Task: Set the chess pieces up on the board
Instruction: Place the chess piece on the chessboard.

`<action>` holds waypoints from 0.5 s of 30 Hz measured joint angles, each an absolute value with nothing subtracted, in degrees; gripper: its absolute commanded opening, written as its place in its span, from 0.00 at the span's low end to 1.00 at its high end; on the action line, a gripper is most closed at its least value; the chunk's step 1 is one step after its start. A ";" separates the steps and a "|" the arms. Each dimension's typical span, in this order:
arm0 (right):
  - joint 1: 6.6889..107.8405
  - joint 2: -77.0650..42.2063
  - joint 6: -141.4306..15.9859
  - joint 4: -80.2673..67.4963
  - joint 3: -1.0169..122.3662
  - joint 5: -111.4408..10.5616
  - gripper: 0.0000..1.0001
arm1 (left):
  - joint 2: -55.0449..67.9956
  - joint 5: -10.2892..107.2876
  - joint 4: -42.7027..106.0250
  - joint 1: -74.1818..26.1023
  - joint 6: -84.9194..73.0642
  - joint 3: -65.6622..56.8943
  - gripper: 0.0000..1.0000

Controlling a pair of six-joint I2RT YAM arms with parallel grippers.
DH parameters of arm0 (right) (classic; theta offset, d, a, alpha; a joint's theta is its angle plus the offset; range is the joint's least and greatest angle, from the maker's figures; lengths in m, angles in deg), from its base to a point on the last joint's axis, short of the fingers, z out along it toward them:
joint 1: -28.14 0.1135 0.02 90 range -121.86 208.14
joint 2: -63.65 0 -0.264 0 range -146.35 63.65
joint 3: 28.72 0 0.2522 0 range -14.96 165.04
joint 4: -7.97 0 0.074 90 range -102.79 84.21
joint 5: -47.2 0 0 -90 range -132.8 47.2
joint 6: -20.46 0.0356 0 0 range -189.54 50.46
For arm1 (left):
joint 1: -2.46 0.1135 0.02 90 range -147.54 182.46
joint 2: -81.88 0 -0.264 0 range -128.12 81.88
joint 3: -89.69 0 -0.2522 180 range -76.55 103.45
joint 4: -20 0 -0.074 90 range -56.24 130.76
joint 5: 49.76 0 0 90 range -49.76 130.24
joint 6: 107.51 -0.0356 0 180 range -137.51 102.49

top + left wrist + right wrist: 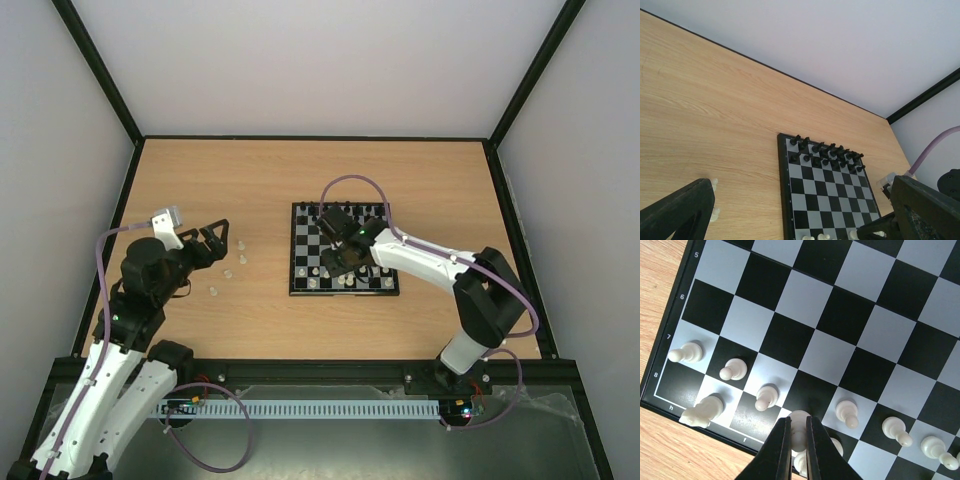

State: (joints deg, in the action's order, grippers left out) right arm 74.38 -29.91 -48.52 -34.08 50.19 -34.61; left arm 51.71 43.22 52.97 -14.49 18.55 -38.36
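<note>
The board lies right of the table's middle, with black chessmen lined along its far side. My right gripper hangs over the near rows. In the right wrist view it is shut on a white pawn, base down, over the pawn row. Other white pawns stand to either side, and a white knight is one square in from the corner. My left gripper stands open above the wood, left of the board, beside several loose white chess pieces. Its fingers hold nothing.
Black rails and pale walls enclose the wooden table. The right arm's purple cable arches over the board's far side. Two loose white pieces lie beside my left finger in the left wrist view, where the board lies ahead.
</note>
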 measured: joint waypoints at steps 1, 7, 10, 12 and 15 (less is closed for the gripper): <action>74.38 -30.10 -48.52 -34.00 50.16 -34.66 0.03 | 51.71 43.22 52.97 -14.49 18.55 -38.36 0.99; 74.38 -32.03 -48.54 -33.62 49.99 -34.92 0.03 | 51.71 43.24 52.97 -14.49 18.68 -38.36 0.99; 74.38 -32.62 -48.54 -33.25 49.46 -35.05 0.03 | 51.71 43.22 52.97 -14.49 18.68 -38.36 0.99; 74.38 -32.79 -48.54 -32.90 49.00 -35.09 0.03 | 51.71 43.22 52.97 -14.49 18.68 -38.38 0.99; 74.38 -33.01 -48.54 -32.79 48.81 -35.14 0.05 | 51.69 43.22 52.97 -14.49 18.68 -38.38 0.99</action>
State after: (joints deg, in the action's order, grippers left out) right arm 74.38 -33.01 -48.54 -32.79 48.81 -35.14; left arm 51.69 43.22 52.97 -14.49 18.68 -38.38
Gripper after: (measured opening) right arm 0.062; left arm 0.995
